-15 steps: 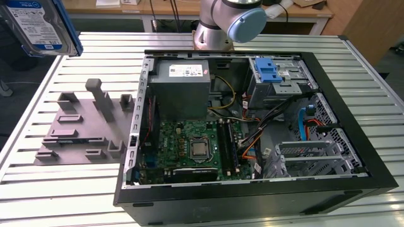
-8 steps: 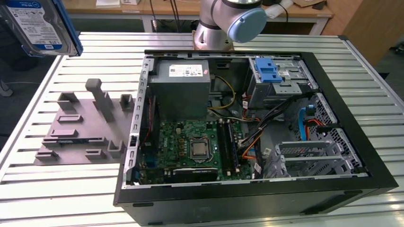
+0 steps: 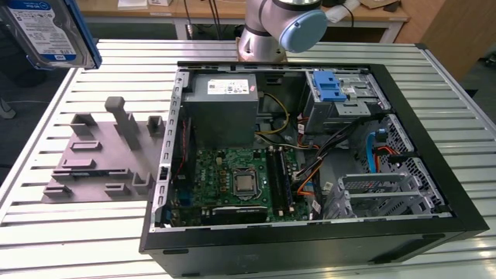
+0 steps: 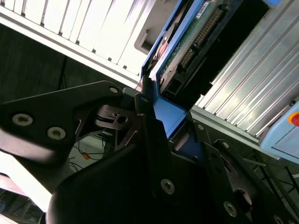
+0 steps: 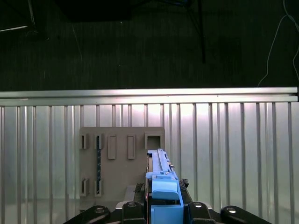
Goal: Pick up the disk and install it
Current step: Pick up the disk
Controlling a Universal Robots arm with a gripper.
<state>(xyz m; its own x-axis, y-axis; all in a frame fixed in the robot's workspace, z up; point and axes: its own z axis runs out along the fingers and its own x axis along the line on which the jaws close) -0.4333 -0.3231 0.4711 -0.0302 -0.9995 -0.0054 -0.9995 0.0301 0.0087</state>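
The disk point(image 3: 45, 30), a silver hard drive with a white-and-blue label in a blue bracket, hangs in the air at the exterior view's top left, above the table's far corner. In the first wrist view the disk point(image 5: 161, 179) appears edge-on, and my gripper point(image 5: 163, 210) is shut on its blue bracket. The second wrist view shows the disk point(image 4: 187, 51) from its connector side, reaching out from my gripper point(image 4: 170, 128), whose black fingers point(image 4: 149, 121) clamp the bracket.
An open computer case point(image 3: 434, 168) lies on the slatted aluminium table point(image 3: 69, 244). Inside it are a grey power supply box point(image 3: 225, 110), a blue latch point(image 3: 329, 87) and a metal drive cage point(image 3: 380, 192). A grey fixture plate point(image 3: 101, 157) point(image 5: 121, 163) lies beside the case. The arm's base point(image 3: 268, 29) stands behind.
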